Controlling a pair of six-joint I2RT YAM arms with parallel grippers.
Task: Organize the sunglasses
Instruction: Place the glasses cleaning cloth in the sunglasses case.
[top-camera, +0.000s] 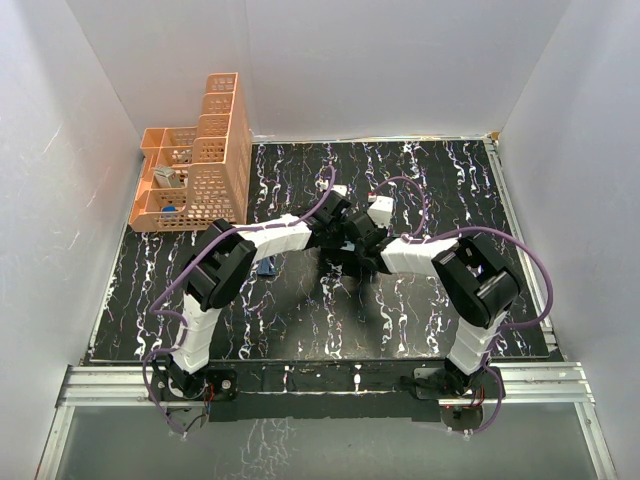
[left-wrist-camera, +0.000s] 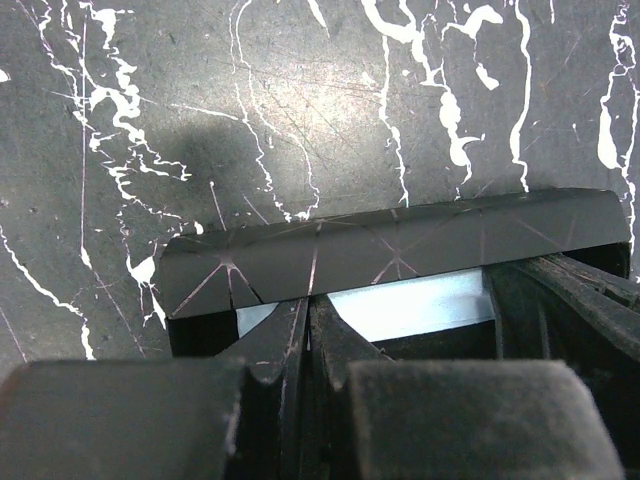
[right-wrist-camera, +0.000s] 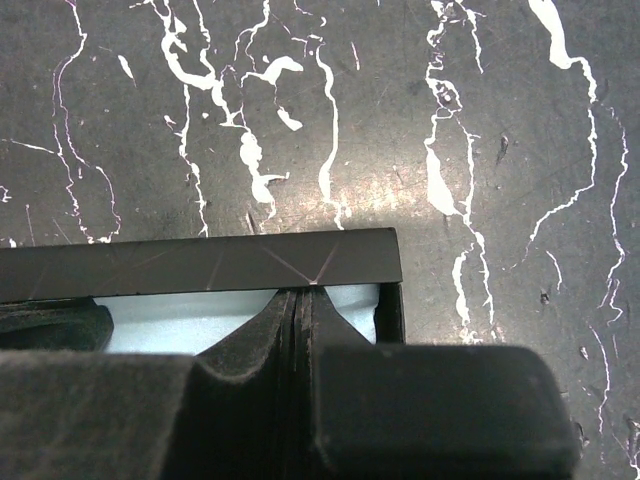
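Note:
A black oblong glasses case (top-camera: 343, 263) lies mid-table under both wrists. Its flat lid (left-wrist-camera: 400, 250) stands ajar, and a light blue cloth (left-wrist-camera: 420, 305) shows in the gap beneath it. My left gripper (left-wrist-camera: 308, 303) is shut, its tips touching the lid's near edge with nothing between them. My right gripper (right-wrist-camera: 303, 295) is shut too, its tips against the same lid (right-wrist-camera: 200, 265) near its right end, above the cloth (right-wrist-camera: 170, 320). From above, the left gripper (top-camera: 337, 222) and right gripper (top-camera: 358, 232) meet over the case. The sunglasses are hidden from view.
An orange mesh organiser (top-camera: 200, 160) with stepped compartments stands at the back left against the wall. White walls close in the black marbled table (top-camera: 450, 180) on three sides. The right arm's black fingers (left-wrist-camera: 570, 300) crowd the right side of the left wrist view.

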